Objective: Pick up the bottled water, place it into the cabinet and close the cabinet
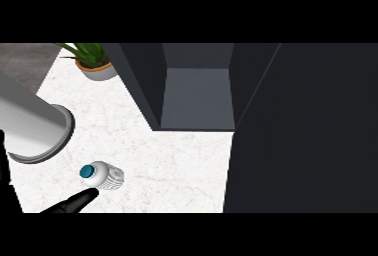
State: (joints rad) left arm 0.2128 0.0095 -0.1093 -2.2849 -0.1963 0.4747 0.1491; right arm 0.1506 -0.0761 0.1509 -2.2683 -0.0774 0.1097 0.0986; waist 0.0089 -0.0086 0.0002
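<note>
The bottle [103, 177] stands on the counter [177, 165], outside the cabinet [196, 85], and we see it from straight above. The largest thing we see is the cabinet's dark door [303, 135], which is swung open and fills the right of the view from top to bottom. Left of the door, the cabinet shows dark side walls and a grey floor inside, and we find nothing on the part of that floor we can see. The white marbled counter spreads from the cabinet's front edge to the left and down the view. On its left side stands a grey cylinder, ending in a wide grey ring. In the far left corner, just beside the cabinet's left wall, sits a plant [90, 59] with green leaves in a pale pot. The left hand [70, 204] shows only as a black shape at the lower left; the finger we can see is stretched out straight and curls round nothing, so we take the hand as released. Its tip lies just below the bottle, and it may touch the white body, though we cannot be sure. The bottle's blue cap [88, 171] faces up, and the bottle is well apart from the cabinet's opening.
</note>
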